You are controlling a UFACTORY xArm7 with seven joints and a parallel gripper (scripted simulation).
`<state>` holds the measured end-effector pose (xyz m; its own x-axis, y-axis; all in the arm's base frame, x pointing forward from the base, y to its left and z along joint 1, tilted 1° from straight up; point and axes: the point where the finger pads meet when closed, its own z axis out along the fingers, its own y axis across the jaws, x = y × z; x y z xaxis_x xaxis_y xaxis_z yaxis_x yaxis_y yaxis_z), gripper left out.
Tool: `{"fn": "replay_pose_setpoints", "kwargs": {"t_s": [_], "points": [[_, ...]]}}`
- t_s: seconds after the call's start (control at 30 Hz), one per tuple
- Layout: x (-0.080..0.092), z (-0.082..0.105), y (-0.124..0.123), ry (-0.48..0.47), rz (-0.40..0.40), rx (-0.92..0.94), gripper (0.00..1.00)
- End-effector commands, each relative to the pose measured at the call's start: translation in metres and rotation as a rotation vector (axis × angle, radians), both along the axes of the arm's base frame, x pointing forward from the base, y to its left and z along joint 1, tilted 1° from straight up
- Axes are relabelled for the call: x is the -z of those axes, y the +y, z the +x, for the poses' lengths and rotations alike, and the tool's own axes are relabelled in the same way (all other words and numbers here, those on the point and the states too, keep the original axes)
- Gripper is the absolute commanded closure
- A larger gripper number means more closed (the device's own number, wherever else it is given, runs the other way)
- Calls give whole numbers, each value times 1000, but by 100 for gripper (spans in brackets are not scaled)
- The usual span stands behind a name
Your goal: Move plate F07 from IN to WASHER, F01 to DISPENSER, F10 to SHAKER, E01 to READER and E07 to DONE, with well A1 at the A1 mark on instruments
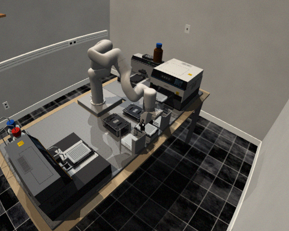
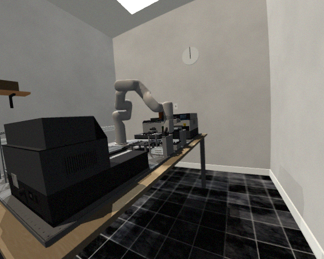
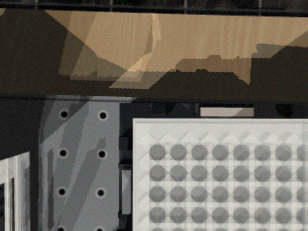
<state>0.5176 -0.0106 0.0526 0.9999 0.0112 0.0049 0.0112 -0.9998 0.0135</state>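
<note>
My gripper [image 1: 143, 125] hangs from the arm, down at a white well plate [image 1: 150, 129] that lies on a small nest by the front edge of the deck, between two stack racks. The fingers are open around the plate's sides. The wrist view shows the plate's corner and wells [image 3: 220, 174] close below; the fingertips are out of that view. A second plate [image 1: 78, 152] sits on the large dark instrument at the left. A third plate [image 1: 161, 97] lies on the tray of the white instrument [image 1: 176, 78]. The plate labels are too small to read.
One rack [image 1: 135, 142] stands left of the gripper, another rack [image 1: 163, 119] right of it. Two black nests [image 1: 116, 122] [image 1: 132, 110] lie behind. The wooden table edge [image 3: 150, 49] runs just beyond the plate. A brown bottle [image 1: 158, 53] stands on the rear instrument.
</note>
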Motion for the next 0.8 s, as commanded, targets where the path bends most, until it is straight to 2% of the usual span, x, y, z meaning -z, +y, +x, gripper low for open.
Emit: {"fn": "replay_pose_setpoints", "kwargs": {"t_s": [0.0, 0.33, 0.77], "points": [[-2, 1, 0, -4, 0, 0, 0], [-2, 1, 0, -4, 0, 0, 0], [-16, 1, 0, -4, 0, 0, 0]]}}
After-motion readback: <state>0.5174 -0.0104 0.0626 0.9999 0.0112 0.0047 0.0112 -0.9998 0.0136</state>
